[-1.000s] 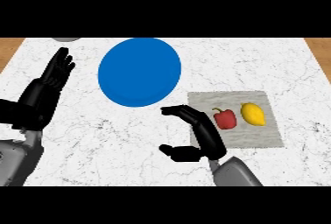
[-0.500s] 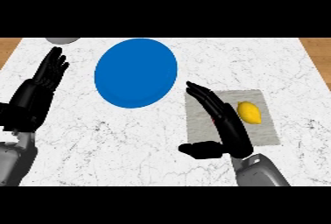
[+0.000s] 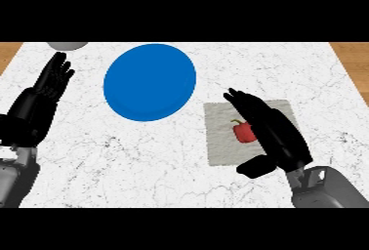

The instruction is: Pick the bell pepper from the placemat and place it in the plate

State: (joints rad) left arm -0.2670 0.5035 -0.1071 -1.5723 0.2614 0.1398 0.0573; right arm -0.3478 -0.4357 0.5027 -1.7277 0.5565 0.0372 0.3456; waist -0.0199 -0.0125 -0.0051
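Two grey, smooth-shelled forearms at the near edge; each ends in a black hand, the left hand (image 3: 39,100) and right hand (image 3: 277,134), with slim segmented black fingers

The right hand (image 3: 277,134) lies over the grey placemat (image 3: 223,141) and covers its right part, so whatever sits beneath the palm and fingers cannot be seen; the red bell pepper (image 3: 244,132) shows just left of the hand, its right side hidden behind the fingers, and whether hand and pepper touch cannot be told; a pale grey round object (image 3: 68,44) just above the left hand's (image 3: 45,93) fingertips is cut by the top of the view, too little showing to say what it is; both grey forearms run out of the lower edge.
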